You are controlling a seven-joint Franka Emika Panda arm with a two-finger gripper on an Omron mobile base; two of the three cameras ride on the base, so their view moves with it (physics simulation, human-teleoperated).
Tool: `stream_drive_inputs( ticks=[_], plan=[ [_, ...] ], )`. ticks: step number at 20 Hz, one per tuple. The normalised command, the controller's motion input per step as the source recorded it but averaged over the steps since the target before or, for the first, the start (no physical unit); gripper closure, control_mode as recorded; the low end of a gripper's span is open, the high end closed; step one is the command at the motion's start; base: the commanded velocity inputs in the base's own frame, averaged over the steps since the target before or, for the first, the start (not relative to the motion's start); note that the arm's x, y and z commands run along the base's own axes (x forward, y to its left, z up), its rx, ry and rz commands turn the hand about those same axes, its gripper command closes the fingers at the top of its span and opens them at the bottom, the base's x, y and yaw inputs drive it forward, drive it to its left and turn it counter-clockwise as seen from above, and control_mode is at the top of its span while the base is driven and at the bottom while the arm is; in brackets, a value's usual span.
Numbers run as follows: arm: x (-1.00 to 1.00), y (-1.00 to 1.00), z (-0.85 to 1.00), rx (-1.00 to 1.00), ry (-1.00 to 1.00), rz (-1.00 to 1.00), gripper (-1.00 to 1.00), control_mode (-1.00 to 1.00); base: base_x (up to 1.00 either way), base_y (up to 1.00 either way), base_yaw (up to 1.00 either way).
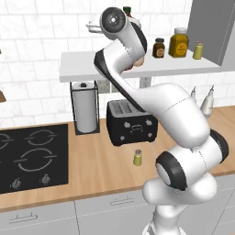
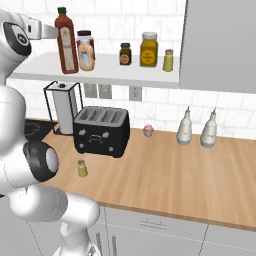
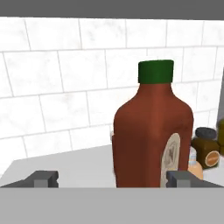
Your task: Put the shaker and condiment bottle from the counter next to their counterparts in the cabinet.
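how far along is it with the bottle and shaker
Roughly half. Done: the condiment bottle stands upright on the cabinet shelf beside the peach jar. In hand: nothing gripped; the claw is open, its fingertips wide of the bottle. Left: the shaker sits on the counter before the toaster, far from its twin.

Two base cameras behind the arm, one on the hand.

Left and right base views looking forward and down – sharing the toaster [image 1: 131, 121], shelf [image 1: 82, 66] and counter [image 2: 200, 175] from opposite sides. Hand view level with the shelf, very near the sauce bottle [image 3: 151, 135] – facing the tiled wall [image 3: 57, 83].
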Motion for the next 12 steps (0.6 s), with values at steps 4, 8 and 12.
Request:
stream_drive_inputs(
  ticks=[4, 8, 12],
  plan=[
    [-0.78, 0.19, 0.0, 0.01, 0.0, 0.02, -1.0, -1.0, 0.0, 0.0, 0.0],
    [-0.78, 0.22, 0.0, 0.0, 0.0, 0.03, -1.0, -1.0, 0.0, 0.0, 0.0],
    [-0.88, 0.3, 0.02, 0.0, 0.0, 0.0, -1.0, -1.0, 0.0, 0.0, 0.0]
  ],
)
